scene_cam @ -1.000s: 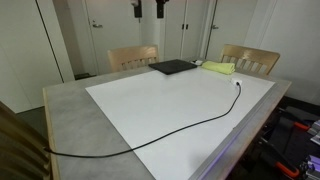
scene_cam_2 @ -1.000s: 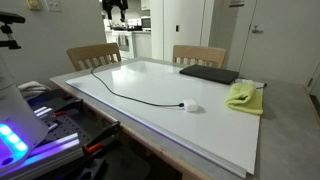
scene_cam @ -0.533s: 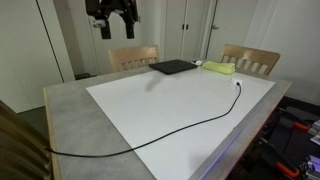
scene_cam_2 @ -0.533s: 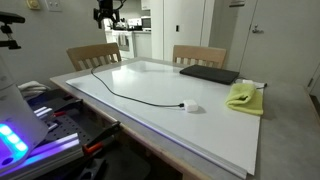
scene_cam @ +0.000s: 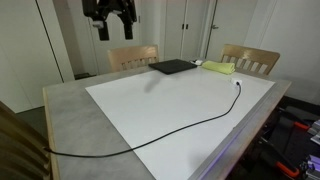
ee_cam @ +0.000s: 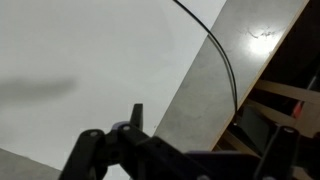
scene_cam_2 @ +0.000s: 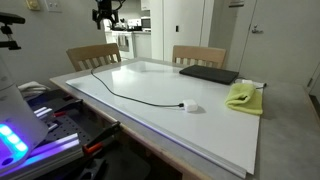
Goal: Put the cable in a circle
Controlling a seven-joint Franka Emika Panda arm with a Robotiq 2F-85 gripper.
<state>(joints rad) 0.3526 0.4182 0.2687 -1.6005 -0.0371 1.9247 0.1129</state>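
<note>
Exterior views give me the grey table (scene_cam: pixel 65 112) with a large white sheet (scene_cam: pixel 170 95) covering most of its top, and two wooden chairs (scene_cam: pixel 132 56) (scene_cam: pixel 250 58) pushed in at adjacent sides. On the edge of the sheet nearest one of those chairs lie a flat black pad (scene_cam: pixel 172 67) and, just beside it, a crumpled yellow cloth (scene_cam: pixel 219 68); both sit apart from the cable (scene_cam: pixel 200 122). It lies loose in one long, shallow curve, from a plug end near the cloth across the sheet and out over the bare table border. My gripper (scene_cam: pixel 113 28) hangs high over the table near one chair, its fingers (scene_cam: pixel 103 30) spread apart and holding nothing, with the cable well below. From the wrist view the cable (ee_cam: pixel 225 70) crosses the sheet's edge onto the grey border, well apart from the fingers
</note>
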